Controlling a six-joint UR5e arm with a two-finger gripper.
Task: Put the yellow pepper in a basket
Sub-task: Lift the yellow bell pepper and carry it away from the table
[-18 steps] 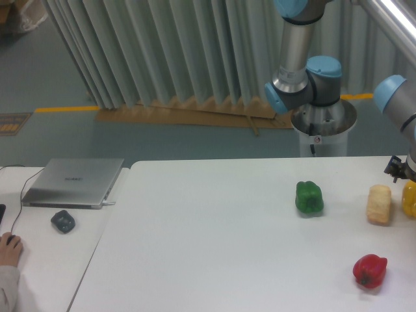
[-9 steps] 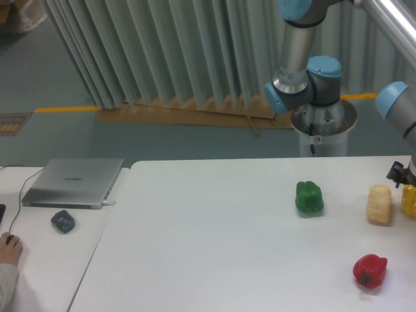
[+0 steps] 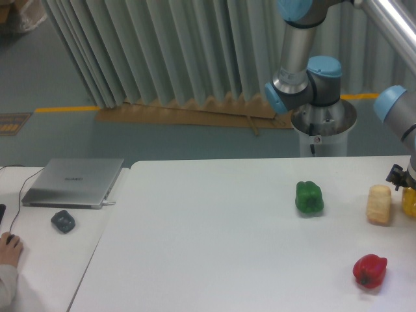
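Note:
The yellow pepper (image 3: pixel 410 203) shows only as a glossy sliver cut off by the right edge of the frame, resting at table level beside the beige block. My gripper (image 3: pixel 399 177) hangs directly over it; just a dark part of it is in frame, so I cannot see how its fingers stand or whether they touch the pepper. No basket is in view.
A pale beige oblong block (image 3: pixel 379 204) lies just left of the yellow pepper. A green pepper (image 3: pixel 309 197) sits further left and a red pepper (image 3: pixel 370 270) nearer the front. A laptop (image 3: pixel 73 181), a dark object (image 3: pixel 63 221) and a person's hand (image 3: pixel 9 247) are on the left table.
The gripper and wrist have shifted slightly downward. Less of the yellow pepper shows than before. The other objects have not moved.

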